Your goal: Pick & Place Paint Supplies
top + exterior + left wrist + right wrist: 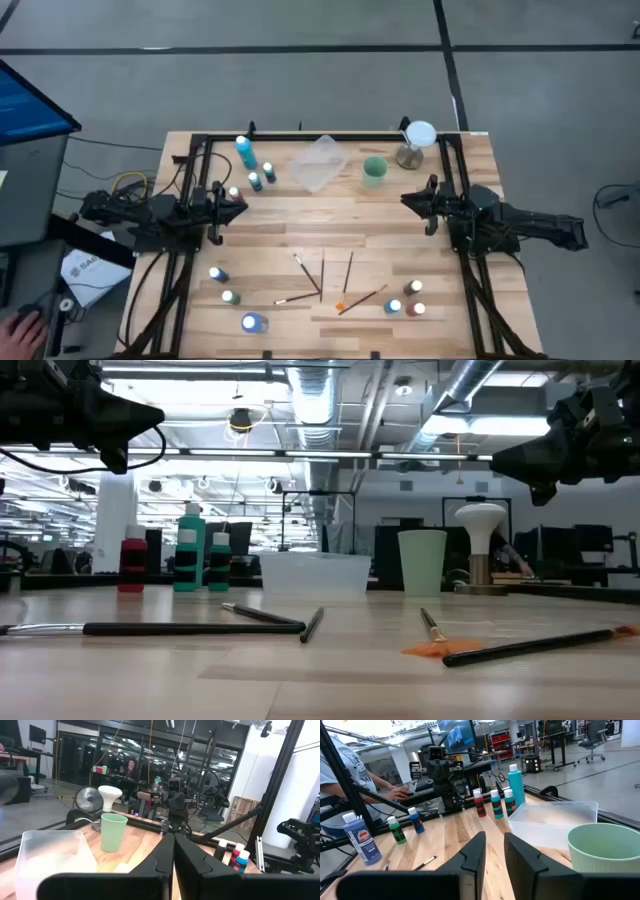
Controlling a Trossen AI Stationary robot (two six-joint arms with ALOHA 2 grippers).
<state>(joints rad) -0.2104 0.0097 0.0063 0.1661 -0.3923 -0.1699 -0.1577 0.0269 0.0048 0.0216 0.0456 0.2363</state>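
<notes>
Wooden table (330, 215) holds label-unreadable paint bottles (246, 152); left gripper (238, 200) fingers closed, empty; right gripper (408, 198) fingers narrowly apart.

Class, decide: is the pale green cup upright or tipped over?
Upright. The green cup stands on its base, open mouth up, beside the clear tray.

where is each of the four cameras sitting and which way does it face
High view: overhead, looking straight down on the table; both arms show, left gripper and right gripper idle at mid-table.
Low view: table height, looking level past paintbrushes into the room; both arms overhead.
Left wrist view: past its shut fingers toward the right arm.
Right wrist view: past its slightly parted fingers toward the paint bottles.
Shared: the pale green cup and clear tray show in both wrist views.
</notes>
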